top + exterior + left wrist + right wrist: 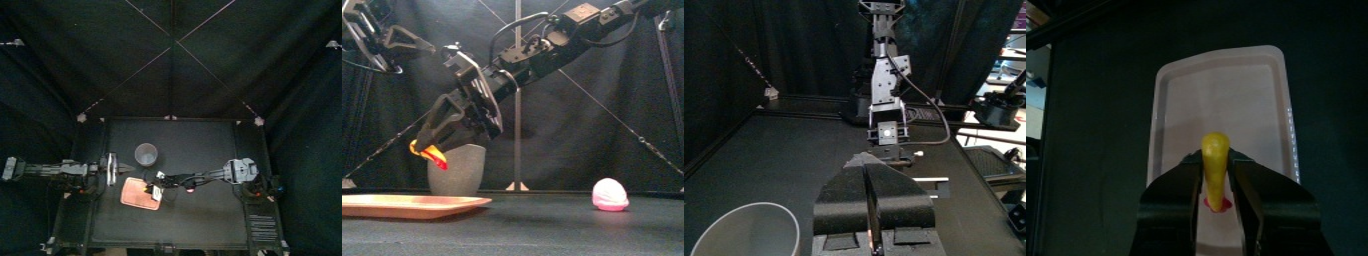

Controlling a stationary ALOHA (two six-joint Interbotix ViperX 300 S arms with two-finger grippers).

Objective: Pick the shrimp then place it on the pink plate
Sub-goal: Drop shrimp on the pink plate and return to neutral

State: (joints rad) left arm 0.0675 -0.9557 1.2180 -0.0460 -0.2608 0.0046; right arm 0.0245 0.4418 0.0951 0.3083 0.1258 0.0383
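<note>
Shrimp (1216,166): orange and yellow, up in the air over the pink plate (1227,90), not touching it.
Right gripper (433,148): pinching the shrimp.
Pink plate: flat on the table (201,215), nearer its left edge.
Grey cup (457,172): stands behind the plate.
Left gripper (871,172): by the left edge, jaws pressed together.
Pink toy (611,194): maybe an egg, nearer the right edge.

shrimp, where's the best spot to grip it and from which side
Across the middle of its body, from above, much as the right gripper holds it now: the shrimp is narrow and curved, so the jaws close on its sides and its yellow end sticks out over the pink tray.
</note>
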